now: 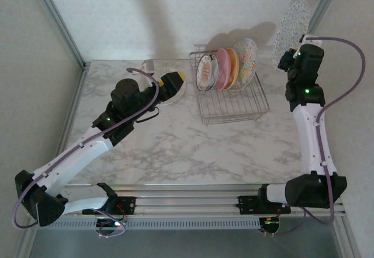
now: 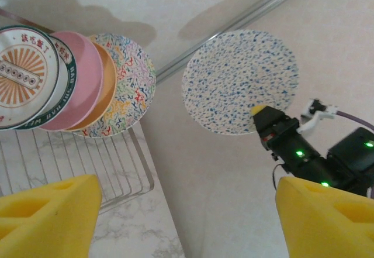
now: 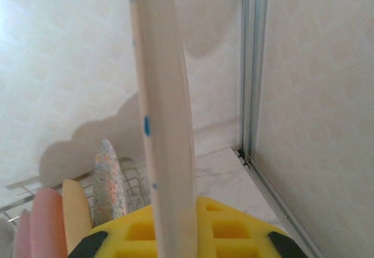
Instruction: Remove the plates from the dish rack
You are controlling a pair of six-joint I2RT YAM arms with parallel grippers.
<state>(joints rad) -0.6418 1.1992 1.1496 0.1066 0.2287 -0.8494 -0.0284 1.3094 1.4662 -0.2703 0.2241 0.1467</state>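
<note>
Blue-speckled plate stands on edge above the far right corner of the surface, pinched at its lower rim by the closed right gripper. So small a hold could let it pivot, slip and shatter. Five plates sit in the dish rack. The left gripper hangs wide open, empty.
</note>
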